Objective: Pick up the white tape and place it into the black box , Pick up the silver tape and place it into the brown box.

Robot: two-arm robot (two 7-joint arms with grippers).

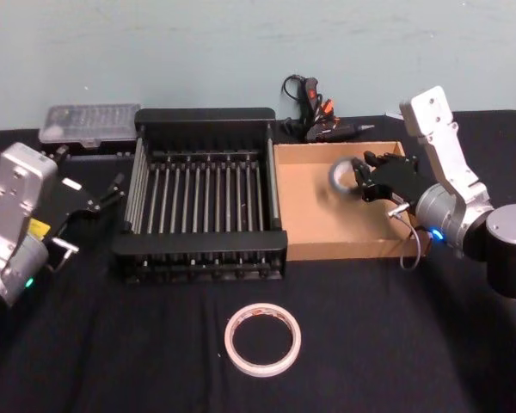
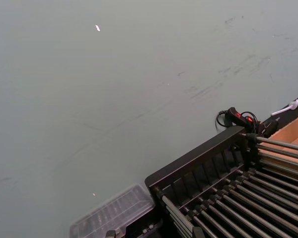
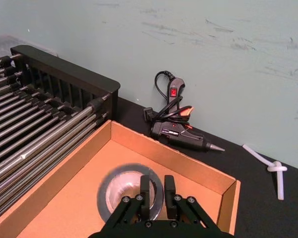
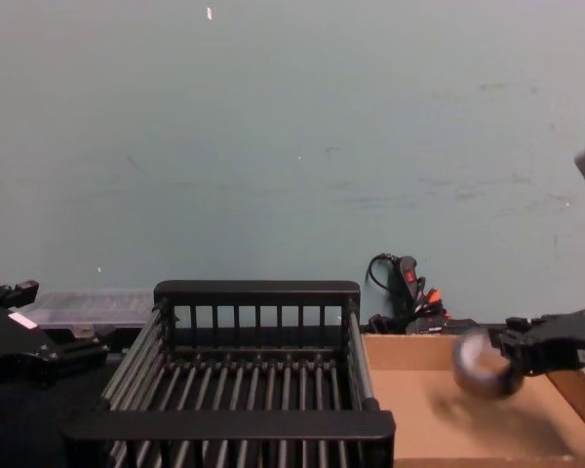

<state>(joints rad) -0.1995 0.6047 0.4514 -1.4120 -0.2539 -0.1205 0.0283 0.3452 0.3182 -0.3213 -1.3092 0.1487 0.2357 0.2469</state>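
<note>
My right gripper [image 1: 362,176] is letting go of the silver tape [image 1: 340,175], a chunky grey roll with a white core. It is releasing the roll into the brown box [image 1: 344,249], just above the cardboard floor near the back. In the right wrist view the fingers [image 3: 145,191] are parting around the wall of the silver tape [image 3: 120,186]. In the chest view the roll [image 4: 478,363] is above the tray beside the gripper [image 4: 512,356]. The white tape [image 1: 262,339] lies flat on the black cloth in front of the black box [image 1: 198,243]. My left gripper [image 1: 110,191] is parked left of the crate.
A black glue gun [image 1: 314,112] with its cord lies against the wall behind the brown box. A clear plastic case [image 1: 90,125] sits behind the crate's left corner. A knotted white cord [image 3: 274,168] lies on the cloth to the right.
</note>
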